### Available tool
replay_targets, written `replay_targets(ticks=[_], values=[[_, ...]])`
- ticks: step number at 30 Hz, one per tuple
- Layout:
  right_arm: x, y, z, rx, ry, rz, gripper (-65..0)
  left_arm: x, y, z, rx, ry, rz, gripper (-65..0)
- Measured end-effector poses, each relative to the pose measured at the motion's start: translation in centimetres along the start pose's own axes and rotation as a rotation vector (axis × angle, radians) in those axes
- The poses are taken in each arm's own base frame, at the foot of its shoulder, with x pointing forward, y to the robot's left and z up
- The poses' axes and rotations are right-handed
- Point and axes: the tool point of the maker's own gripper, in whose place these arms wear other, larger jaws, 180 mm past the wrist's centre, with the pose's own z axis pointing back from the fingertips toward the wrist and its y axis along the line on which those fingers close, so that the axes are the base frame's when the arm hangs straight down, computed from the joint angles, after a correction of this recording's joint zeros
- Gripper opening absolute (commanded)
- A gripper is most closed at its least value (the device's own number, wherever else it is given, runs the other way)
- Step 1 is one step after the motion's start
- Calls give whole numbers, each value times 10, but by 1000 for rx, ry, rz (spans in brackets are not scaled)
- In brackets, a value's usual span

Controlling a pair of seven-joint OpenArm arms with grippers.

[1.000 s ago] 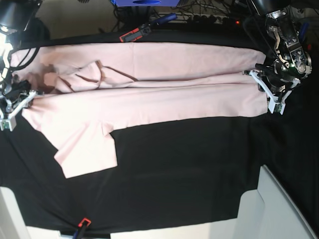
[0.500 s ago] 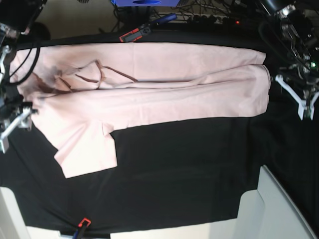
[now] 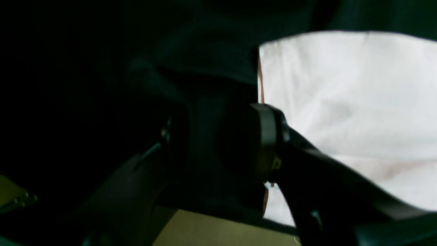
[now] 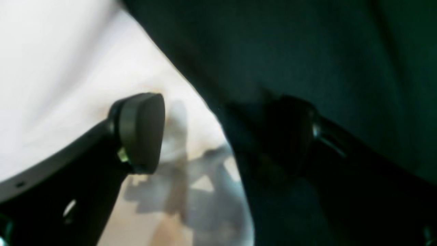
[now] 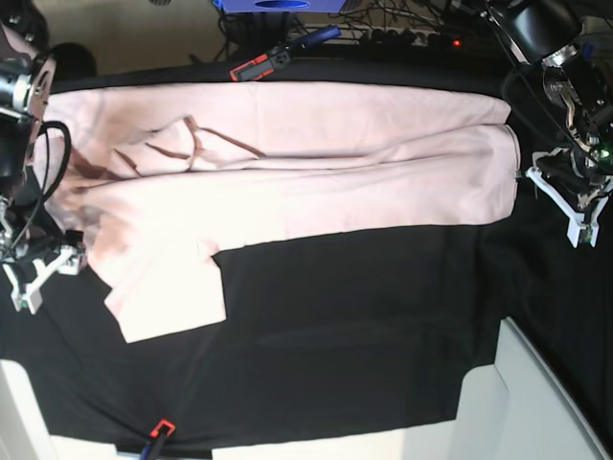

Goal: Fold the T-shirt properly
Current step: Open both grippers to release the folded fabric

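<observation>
Nearest you in the base view the black table cloth point(image 5: 335, 335) lies bare, a wide strip of open room between the front edge and the shirt. Above it the T-shirt point(image 5: 287, 182) stretches across the table, folded lengthwise into a long band, with one sleeve point(image 5: 168, 297) hanging out toward you at the left end. Your right gripper point(image 5: 38, 271) stands just off that left end beside the sleeve; its wrist view shows the jaws spread wide with the shirt's edge between them, one pad point(image 4: 140, 131) over pink cloth and the other over black. Your left gripper point(image 5: 572, 196) hangs just beyond the hem at the opposite end, apart from the cloth; from the base view its fingers look parted and empty, though the wrist view is too dark to confirm how far. I judge you are between folds: the long fold is laid, both hands are free, and the loose sleeve is the obvious next thing. That calls for a pinch on the sleeve's outer corner and a carry back over the band, so the edge runs straight. You have clear cloth on the near side to work in. Farther back, mind the red and black tool point(image 5: 261, 63) and the cables point(image 5: 402, 34) close behind the shirt's far edge.
</observation>
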Motion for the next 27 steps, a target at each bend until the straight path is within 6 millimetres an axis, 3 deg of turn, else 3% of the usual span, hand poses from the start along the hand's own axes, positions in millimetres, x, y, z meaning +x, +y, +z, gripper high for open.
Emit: replay_targets(ticks=[2, 11, 15, 19, 27], values=[[-10, -1, -10, 8, 2, -34, -154, -2, 3, -1, 5, 7, 3, -366], [-10, 4, -19, 18, -25, -22, -160, 2, 7, 0, 12, 1, -4, -363], [-11, 7, -20, 16, -22, -24, -279, 14, 6, -5, -1, -19, 19, -361], [-15, 10, -22, 14, -6, -29, -369, 7, -6, -26, -59, 34, 65, -361], [-18, 13, -22, 22, 3, -32, -371, 8, -17, -38, -101, 54, 93, -361]])
